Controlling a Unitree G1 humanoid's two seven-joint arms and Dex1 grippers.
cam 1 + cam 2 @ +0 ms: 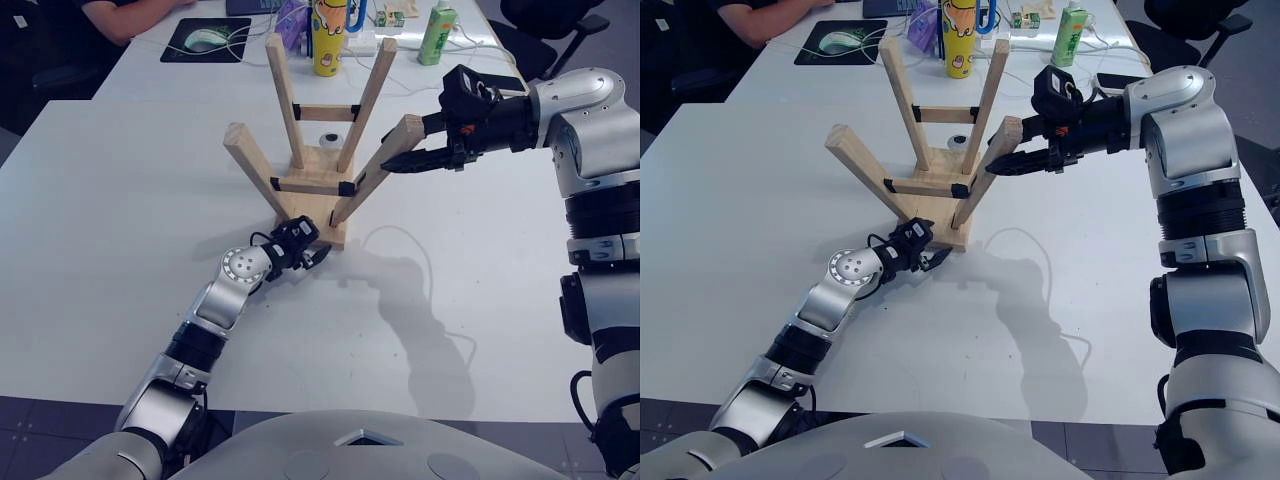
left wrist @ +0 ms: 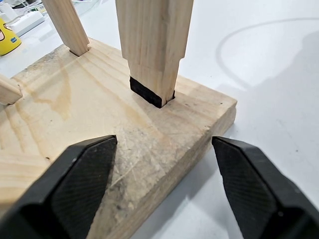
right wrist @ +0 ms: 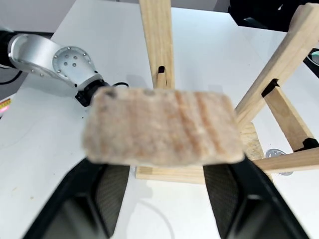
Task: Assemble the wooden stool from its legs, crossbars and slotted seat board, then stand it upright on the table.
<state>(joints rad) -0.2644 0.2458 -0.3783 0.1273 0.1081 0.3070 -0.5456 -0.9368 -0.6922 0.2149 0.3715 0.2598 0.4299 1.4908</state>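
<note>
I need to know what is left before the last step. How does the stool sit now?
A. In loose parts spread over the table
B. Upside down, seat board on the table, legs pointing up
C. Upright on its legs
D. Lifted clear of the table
B: the seat board is down on the table, and the legs rise from it, not yet all joined by crossbars.

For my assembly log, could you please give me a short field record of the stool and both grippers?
stool: not yet fully put together, upside down
seat board: underneath, on the table
left gripper: open, straddling a corner of the seat board
right gripper: at the upper end of the leg on the robot's right
standing upright: not yet
</note>
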